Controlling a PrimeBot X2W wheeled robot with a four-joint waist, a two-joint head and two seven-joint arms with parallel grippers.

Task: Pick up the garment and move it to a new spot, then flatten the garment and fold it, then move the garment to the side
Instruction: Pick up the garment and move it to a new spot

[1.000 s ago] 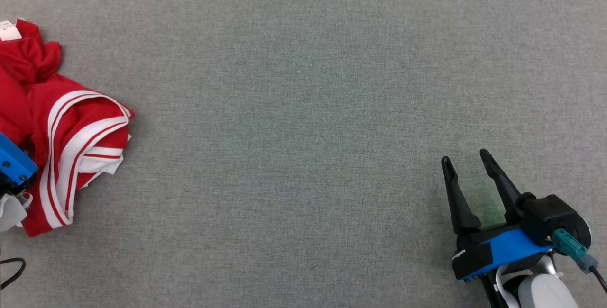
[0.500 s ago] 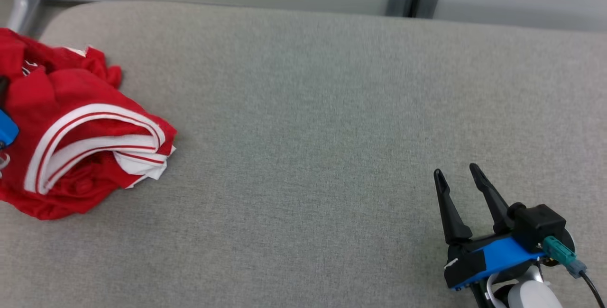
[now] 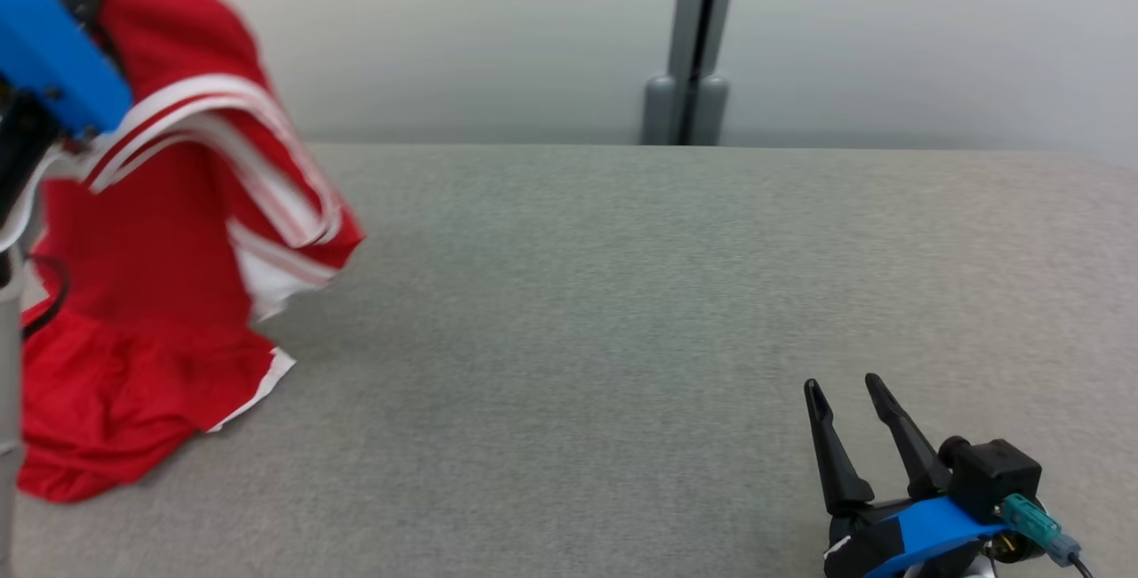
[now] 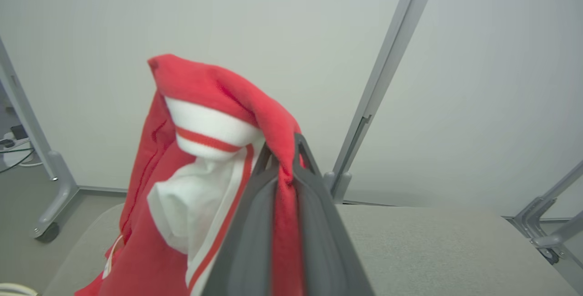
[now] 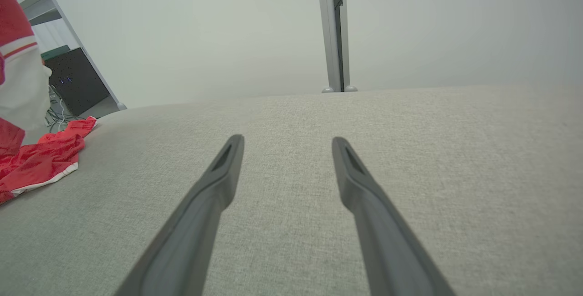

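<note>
Left pincer (image 4: 283, 148): clamped on a fold of the garment, its two dark fingers (image 4: 255, 223) pressed together with red cloth pinched between them; raised above the desk at 10 o'clock in the head view.
Garment (image 3: 160, 293): red with white stripes and a white hem; it hangs from the left pincer in a loose drape, the upper part in the air and the lower end resting on the desk.
Garment's place: 9 o'clock on the desk in the head view, at the left edge; in the right wrist view its hem lies on the desk at 9 o'clock.
Right pincer (image 3: 840, 391): apart, gripping nothing; low over the desk at 5 o'clock in the head view, well apart from the garment, tips pointing toward 12 o'clock.
Desk (image 3: 622, 293): grey fabric top with a rounded far edge.
Post (image 3: 693, 36): grey, upright, behind the desk at 12 o'clock.
Wall (image 3: 889, 27): pale and plain, behind the post.
Blur: the garment and the left pincer are smeared in the head view, so fine folds cannot be told.
</note>
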